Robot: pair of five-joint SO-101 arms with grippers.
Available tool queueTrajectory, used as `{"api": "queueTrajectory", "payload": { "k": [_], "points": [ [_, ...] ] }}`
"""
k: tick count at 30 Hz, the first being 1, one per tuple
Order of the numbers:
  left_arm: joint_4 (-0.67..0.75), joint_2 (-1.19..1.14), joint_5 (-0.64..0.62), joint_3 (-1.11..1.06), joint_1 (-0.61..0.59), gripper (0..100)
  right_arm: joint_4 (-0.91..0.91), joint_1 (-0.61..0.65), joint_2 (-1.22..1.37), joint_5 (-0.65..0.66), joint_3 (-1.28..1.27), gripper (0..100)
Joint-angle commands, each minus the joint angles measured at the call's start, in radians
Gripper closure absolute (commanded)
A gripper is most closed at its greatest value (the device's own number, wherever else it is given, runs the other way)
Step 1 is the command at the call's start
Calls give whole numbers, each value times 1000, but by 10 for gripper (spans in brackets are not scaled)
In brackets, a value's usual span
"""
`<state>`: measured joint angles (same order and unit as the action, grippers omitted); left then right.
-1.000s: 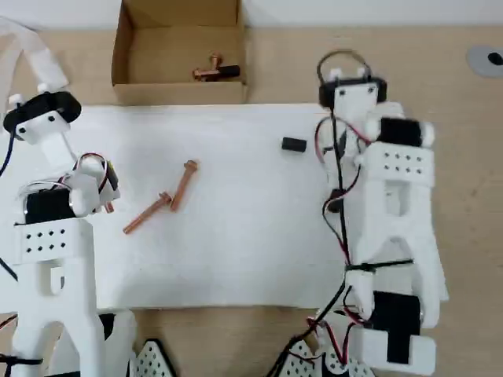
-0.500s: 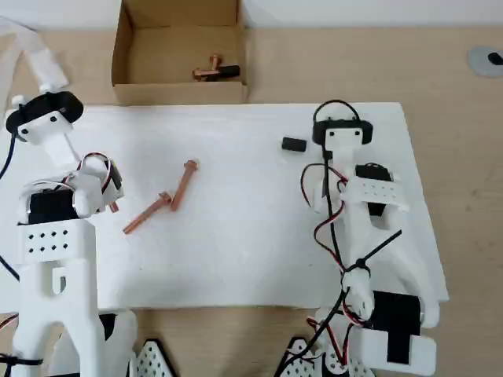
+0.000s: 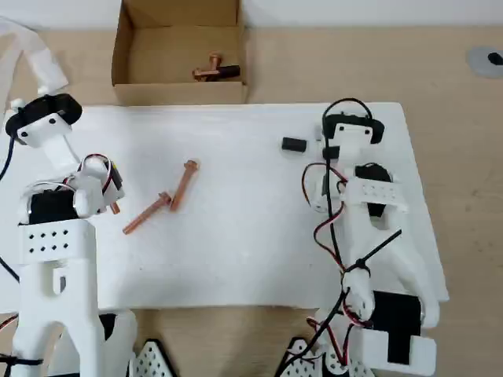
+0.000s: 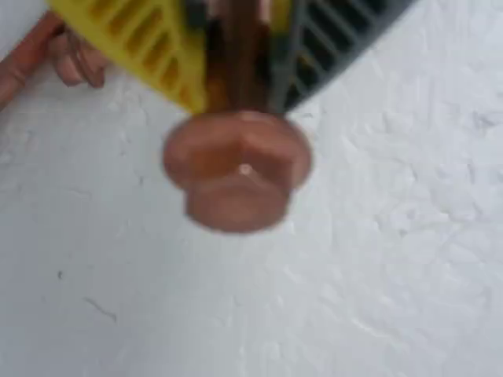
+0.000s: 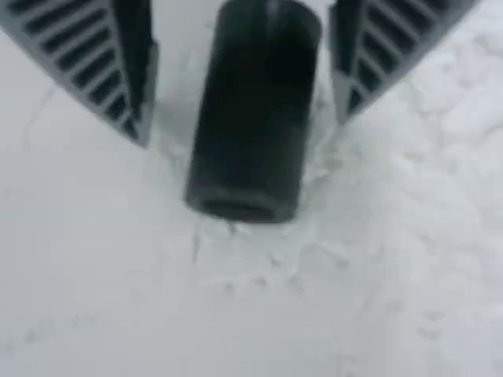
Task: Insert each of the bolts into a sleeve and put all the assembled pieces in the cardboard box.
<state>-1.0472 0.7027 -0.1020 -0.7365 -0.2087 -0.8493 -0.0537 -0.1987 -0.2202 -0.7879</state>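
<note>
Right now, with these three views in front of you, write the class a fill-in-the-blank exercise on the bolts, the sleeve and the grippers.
1. The left gripper is shut on a copper ____.
2. The right gripper stands ____ around a black sleeve.
3. ____ loose bolts lie on the white mat.
4. An assembled piece lies inside the cardboard ____.
Missing words: bolt; open; two; box.

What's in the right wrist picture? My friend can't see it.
A short black sleeve lies on the white mat between the open fingers of the right tool, with a gap on each side. One end of it points toward the camera.
</note>
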Motion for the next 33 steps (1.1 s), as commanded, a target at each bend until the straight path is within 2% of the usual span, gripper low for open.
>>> {"api": "queueTrajectory", "payload": {
  "k": [1, 7, 20, 30, 33],
  "points": [
    [12, 36, -5, 8, 11, 993, 46, -21, -27, -9, -2, 813],
    [12, 36, 0, 9, 5, 993, 101, -21, 99, -8, 38, 813],
    [12, 36, 2, 15, 2, 994, -143, -15, 266, -9, 285, 814],
    [12, 36, 2, 17, 2, 994, -207, -15, 272, -9, 295, 817],
    [12, 36, 0, 17, 2, 994, -213, -8, 268, -5, 295, 864]
  ]
}}
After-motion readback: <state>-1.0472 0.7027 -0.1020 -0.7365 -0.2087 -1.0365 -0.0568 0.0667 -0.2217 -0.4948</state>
